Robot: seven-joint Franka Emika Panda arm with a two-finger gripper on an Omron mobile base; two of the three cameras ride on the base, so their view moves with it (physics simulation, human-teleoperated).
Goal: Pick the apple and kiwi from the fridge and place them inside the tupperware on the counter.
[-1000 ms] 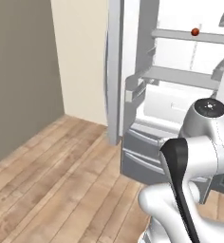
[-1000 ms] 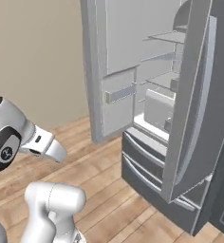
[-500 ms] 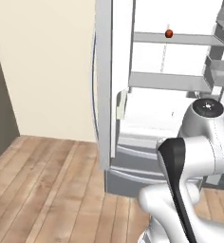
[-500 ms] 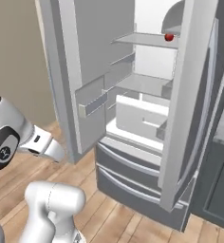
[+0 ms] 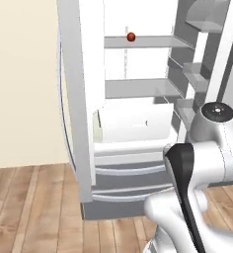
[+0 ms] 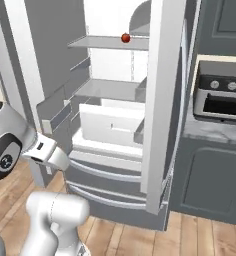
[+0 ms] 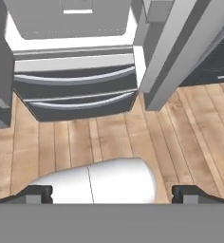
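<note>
The fridge (image 5: 138,123) stood open, both wide doors swung out, its pale shelves and a white inner drawer in plain sight above two grey drawers at the bottom. In the left base view its left door (image 5: 76,99) rose edge-on at the left, with a cream wall to the left of it and wooden floor (image 5: 34,207) below. The apple (image 5: 131,36) sat alone on an upper shelf, a small red ball toward the back of the compartment; in the right base view the apple (image 6: 125,37) lay on that same high shelf, just left of the right door's edge. That right door (image 6: 165,100) stood upright in the middle of the right base view, door bins on its inner face. To the right of the fridge, the marbled counter (image 6: 210,132) ran over dark grey cabinets, and a dark appliance with knobs (image 6: 222,97) stood on it.

In the hand view the gripper (image 7: 114,193) pointed down at the floor in front of the grey drawers (image 7: 76,92), its two dark tips spread wide apart with nothing between them, well apart from the fridge shelves.
</note>
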